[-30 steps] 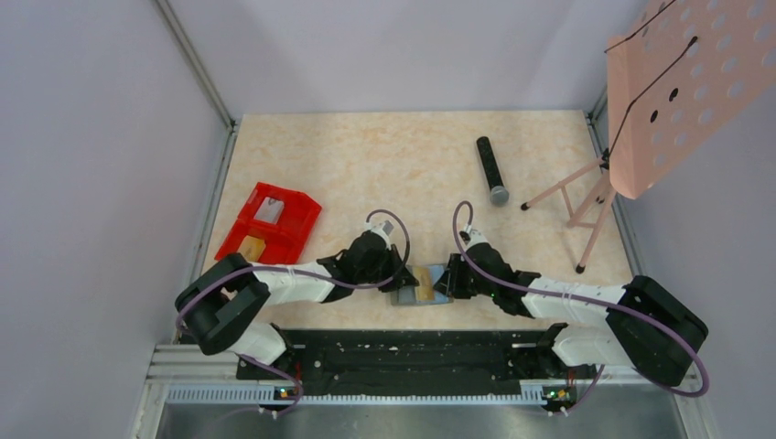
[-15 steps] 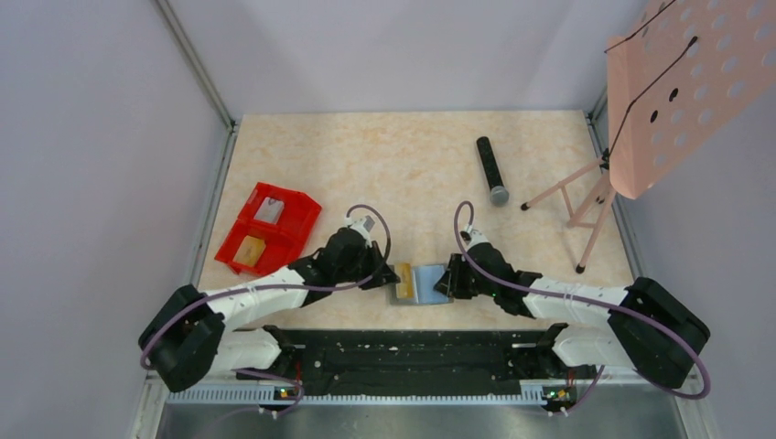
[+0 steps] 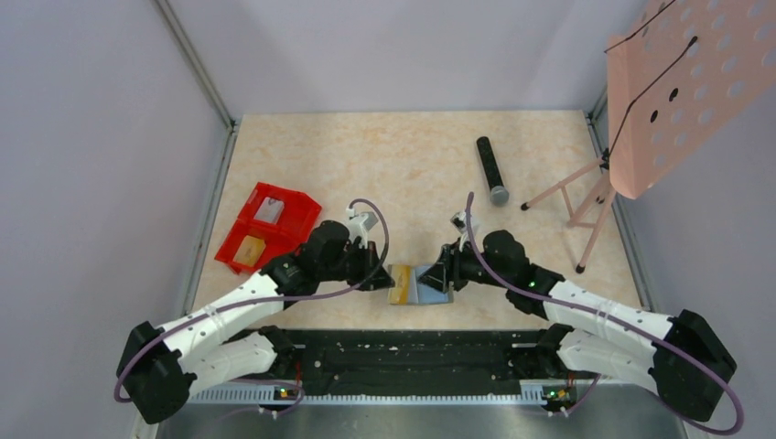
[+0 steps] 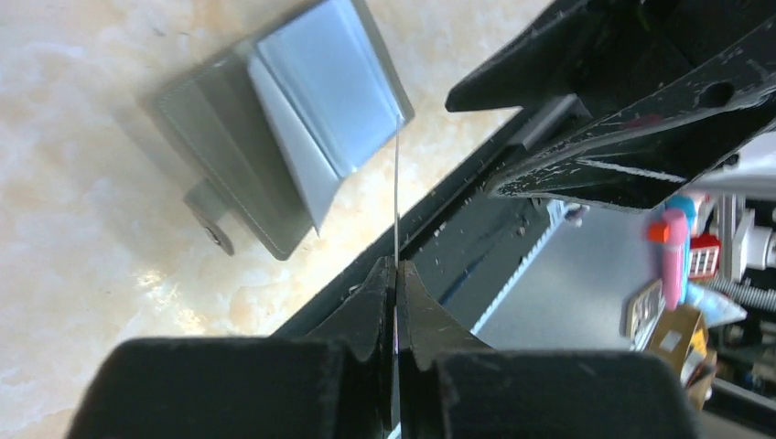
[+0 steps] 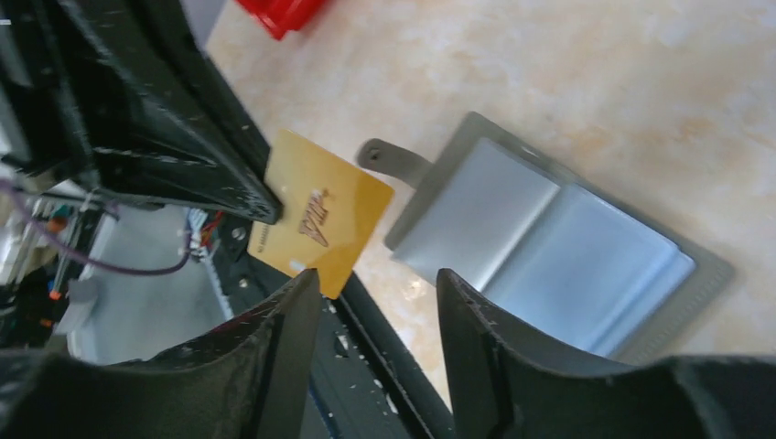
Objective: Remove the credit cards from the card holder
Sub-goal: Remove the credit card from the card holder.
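Both reach inward; left claw (image 4: 395, 274) pinching gold card (image 5: 316, 215); right claw (image 5: 377, 279) parted

Open card holder (image 3: 432, 286), gold card (image 3: 400, 283) beside

The card holder (image 5: 549, 247) looks matt, the gold card (image 5: 316, 215) glossy

The card holder (image 3: 430, 288) lies open on the table (image 3: 412, 165) near the front edge, between the left gripper (image 3: 386, 277) and the right gripper (image 3: 437, 279). A card (image 3: 400, 284) sits in the left gripper, just left of the card holder. The bin (image 3: 279, 192) is further left and a bit behind, with a small thing in each part. The microphone (image 3: 491, 169) lies behind and to the right, and the stand (image 3: 560, 190) is at the far right edge.
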`<state>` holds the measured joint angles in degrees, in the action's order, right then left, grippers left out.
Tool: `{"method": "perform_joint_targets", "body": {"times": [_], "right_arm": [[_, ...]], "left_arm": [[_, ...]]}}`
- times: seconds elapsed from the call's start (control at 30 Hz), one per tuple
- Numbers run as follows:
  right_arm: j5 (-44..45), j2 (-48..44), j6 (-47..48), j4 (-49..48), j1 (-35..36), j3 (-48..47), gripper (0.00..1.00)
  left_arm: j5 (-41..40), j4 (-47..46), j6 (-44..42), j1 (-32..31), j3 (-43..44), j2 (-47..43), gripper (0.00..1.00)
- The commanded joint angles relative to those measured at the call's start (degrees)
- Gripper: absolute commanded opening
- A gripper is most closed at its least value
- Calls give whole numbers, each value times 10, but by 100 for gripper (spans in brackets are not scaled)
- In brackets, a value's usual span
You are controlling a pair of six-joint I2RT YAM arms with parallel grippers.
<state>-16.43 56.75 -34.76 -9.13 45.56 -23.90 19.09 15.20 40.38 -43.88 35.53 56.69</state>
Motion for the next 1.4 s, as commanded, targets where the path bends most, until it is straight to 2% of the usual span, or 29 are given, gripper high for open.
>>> {"method": "perform_joint_targets", "body": {"times": [0.0, 0.1, 0.2, 0.47, 0.53, 0.67, 0.8, 0.97, 1.13, 1.37], "right_arm": [[-108, -25, 58, -43, -5, -31, 54], [-138, -16, 67, -37, -5, -44, 62], [-146, -1, 74, -20, -5, -57, 63], [-187, 38, 59, -66, -5, -56, 46], [-206, 45, 49, -88, -5, -53, 34], [-219, 43, 27, -126, -5, -41, 0], [-188, 22, -1, -134, -8, -40, 0], [-131, -9, -59, -151, -12, -35, 0], [-56, -43, -140, -199, -13, -9, 0], [-1, -37, -240, -347, -13, 52, 0]], "left_arm": [[93, 21, -66, 2, 29, -23, 0], [141, -1, -69, 2, 22, -29, 0], [172, -28, -65, 2, 13, -29, 0], [194, -52, -66, 2, 3, -20, 0], [191, -52, -67, 2, 3, -21, 0], [157, -29, -69, 2, 9, -24, 1], [77, 1, -72, 6, 12, -53, 23], [54, -5, -39, 39, 1, -111, 45], [38, -54, 13, 57, -30, -173, 52], [-16, -135, 88, 57, -80, -224, 55]]}}
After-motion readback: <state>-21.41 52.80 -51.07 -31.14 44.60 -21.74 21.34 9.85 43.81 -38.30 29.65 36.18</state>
